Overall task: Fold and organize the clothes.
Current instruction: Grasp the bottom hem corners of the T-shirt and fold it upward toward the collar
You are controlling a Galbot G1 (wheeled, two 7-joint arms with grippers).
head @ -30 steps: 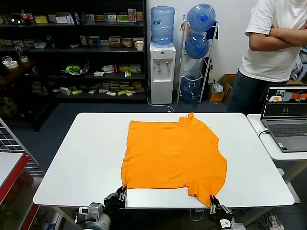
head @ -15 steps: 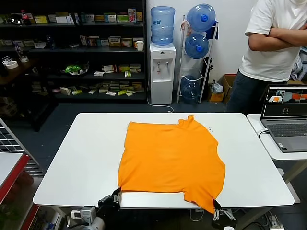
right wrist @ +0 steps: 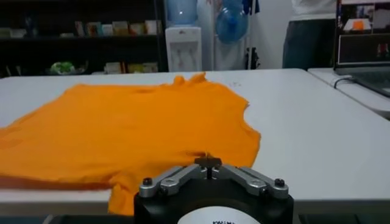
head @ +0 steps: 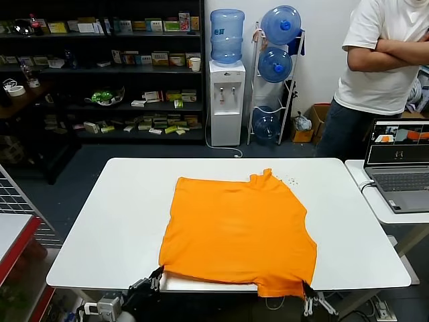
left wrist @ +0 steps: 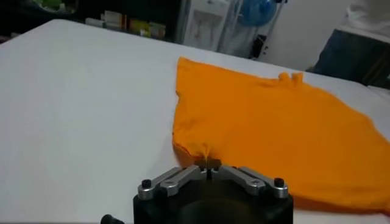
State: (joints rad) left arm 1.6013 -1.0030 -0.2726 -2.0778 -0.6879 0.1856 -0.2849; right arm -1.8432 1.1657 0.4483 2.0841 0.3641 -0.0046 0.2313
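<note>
On the white desk [head: 107, 221] our orange T-shirt [head: 238, 231] lies flat and unfolded, one side along the near edge, where we clamp both corners in left fingers [left wrist: 209, 167] and right fingers [right wrist: 208, 164].

Bright orange, plain and unpatterned on the side facing up: the T-shirt [head: 240, 231]. White, unmarked: the counter [head: 120, 215] beneath. Black body with silver-grey metal links: the left pincer [left wrist: 209, 168], pinched onto orange cloth; same black and silver on the right pincer [right wrist: 208, 164]. Translucent blue: the water bottles [head: 227, 35] at the far wall, above a white dispenser [head: 224, 100]. White tee, dark trousers: the person [head: 375, 67] at far right. Grey: the laptop [head: 400, 168].
</note>
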